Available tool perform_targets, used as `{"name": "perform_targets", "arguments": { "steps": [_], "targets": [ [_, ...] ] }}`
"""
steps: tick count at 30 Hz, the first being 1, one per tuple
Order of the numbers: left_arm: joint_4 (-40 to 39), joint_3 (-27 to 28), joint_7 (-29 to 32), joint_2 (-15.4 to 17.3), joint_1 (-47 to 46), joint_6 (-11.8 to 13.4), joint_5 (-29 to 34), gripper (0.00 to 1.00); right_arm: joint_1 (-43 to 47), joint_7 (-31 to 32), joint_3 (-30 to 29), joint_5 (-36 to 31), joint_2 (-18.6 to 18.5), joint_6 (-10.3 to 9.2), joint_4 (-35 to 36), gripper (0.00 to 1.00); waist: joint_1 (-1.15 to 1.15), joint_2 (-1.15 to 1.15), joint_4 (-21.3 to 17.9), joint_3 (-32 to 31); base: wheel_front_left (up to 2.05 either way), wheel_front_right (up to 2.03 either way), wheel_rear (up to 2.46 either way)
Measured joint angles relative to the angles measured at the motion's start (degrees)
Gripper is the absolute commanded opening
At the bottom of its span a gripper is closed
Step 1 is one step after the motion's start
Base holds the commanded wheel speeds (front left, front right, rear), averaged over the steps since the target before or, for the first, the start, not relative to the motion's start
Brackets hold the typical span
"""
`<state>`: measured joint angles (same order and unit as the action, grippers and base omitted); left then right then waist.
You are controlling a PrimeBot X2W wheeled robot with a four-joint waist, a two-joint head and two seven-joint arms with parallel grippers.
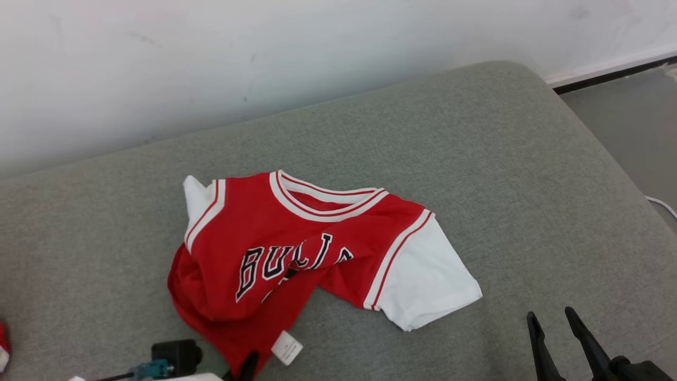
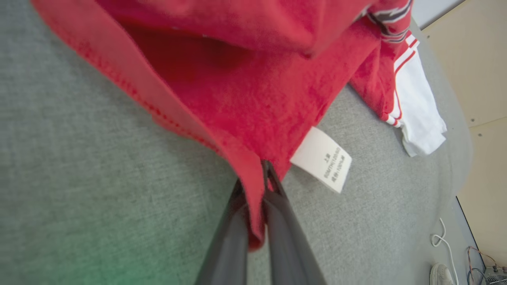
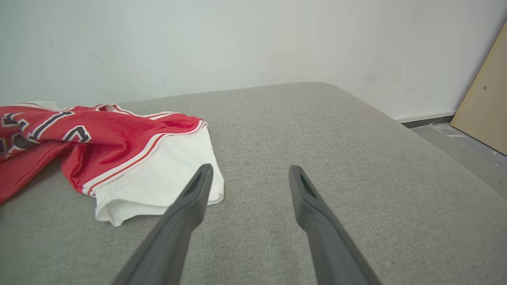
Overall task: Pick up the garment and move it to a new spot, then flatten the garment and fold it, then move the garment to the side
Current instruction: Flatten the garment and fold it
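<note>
Field note: I read this as a bare test room, lab-like rather than lived-in. A grey upholstered cushion (image 1: 476, 159) sits against a scuffed white wall (image 1: 264, 53), with white skirting (image 1: 608, 67) and a plain grey hard floor (image 1: 629, 121). A tan board (image 3: 487, 99) stands slanted by the wall. A loose white cable (image 2: 443, 241) and tangled wires (image 2: 472, 250) lie on the floor. The red jersey (image 1: 275, 248) on the cushion adds a homely touch.

One jersey (image 1: 238, 222), one label (image 1: 286, 347), one cushion (image 1: 476, 159).
</note>
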<state>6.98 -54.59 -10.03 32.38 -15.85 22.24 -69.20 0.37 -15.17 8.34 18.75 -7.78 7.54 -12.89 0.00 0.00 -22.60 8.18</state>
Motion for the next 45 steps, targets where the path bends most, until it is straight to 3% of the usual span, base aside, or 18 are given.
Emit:
{"name": "perform_targets", "arguments": {
  "steps": [4,10,17,18,19,20,21,29,32,35,45],
  "targets": [
    [-4.7,0.8,0.2,4.4,2.9,-0.3,-1.0,0.00,1.2,0.0,-0.7,-0.1,0.0,0.00,0.0,1.00,0.00,0.00,1.5,-1.2,0.00,0.00,0.00],
    [-10.3,1.2,3.4,12.2,5.4,1.3,-2.2,0.00,1.6,0.0,-0.8,-0.6,-0.1,0.00,0.2,1.00,0.00,0.00,4.0,-2.6,0.00,0.00,0.00],
    [-9.9,1.9,5.2,15.4,7.9,2.1,-4.5,0.00,2.1,0.0,-0.7,-0.6,-0.4,0.00,0.1,1.00,0.00,0.00,5.6,-3.9,0.00,0.00,0.00],
    [-9.6,2.0,4.6,15.2,8.2,2.1,-4.5,0.02,2.2,0.0,-0.7,-0.7,-0.5,0.00,0.1,1.00,0.00,0.00,5.7,-4.1,0.00,0.00,0.00],
    [-9.2,2.2,4.0,14.9,8.5,2.3,-4.6,0.29,2.4,0.0,-0.8,-0.7,-0.7,0.00,0.1,1.00,0.00,0.00,5.8,-4.4,0.00,0.00,0.00],
    [-8.9,2.2,3.3,14.7,8.8,2.3,-4.6,0.85,2.6,0.0,-0.8,-0.7,-0.9,0.00,0.0,1.00,0.00,0.00,5.9,-4.7,0.00,0.00,0.00],
    [-8.6,2.4,2.4,14.3,9.2,2.3,-4.6,1.00,2.9,0.0,-0.8,-0.7,-1.0,0.00,0.0,1.00,0.00,0.00,6.0,-5.0,0.00,0.00,0.00],
    [-6.7,5.1,-4.4,9.2,10.4,2.6,0.2,1.00,3.6,0.0,-1.9,-1.1,-2.5,0.00,0.6,1.00,0.00,0.00,7.4,-6.8,0.00,0.00,0.00],
    [-5.8,6.8,-4.9,6.7,10.0,3.0,5.6,1.00,3.9,0.0,-2.4,-1.3,-3.2,0.00,1.3,1.00,0.00,0.00,8.4,-7.3,0.00,0.00,0.00],
    [-5.9,11.9,-5.0,2.8,10.1,3.4,12.6,1.00,3.9,0.0,-2.9,-1.7,-3.9,0.00,2.2,1.00,0.00,0.00,9.3,-8.0,0.00,0.00,0.00],
    [-5.3,26.4,-5.1,-9.6,18.3,0.4,35.3,1.00,3.4,0.0,-3.3,-3.1,-5.1,0.00,4.5,1.00,0.00,0.00,10.8,-9.9,0.00,0.00,0.00]
  ]
}}
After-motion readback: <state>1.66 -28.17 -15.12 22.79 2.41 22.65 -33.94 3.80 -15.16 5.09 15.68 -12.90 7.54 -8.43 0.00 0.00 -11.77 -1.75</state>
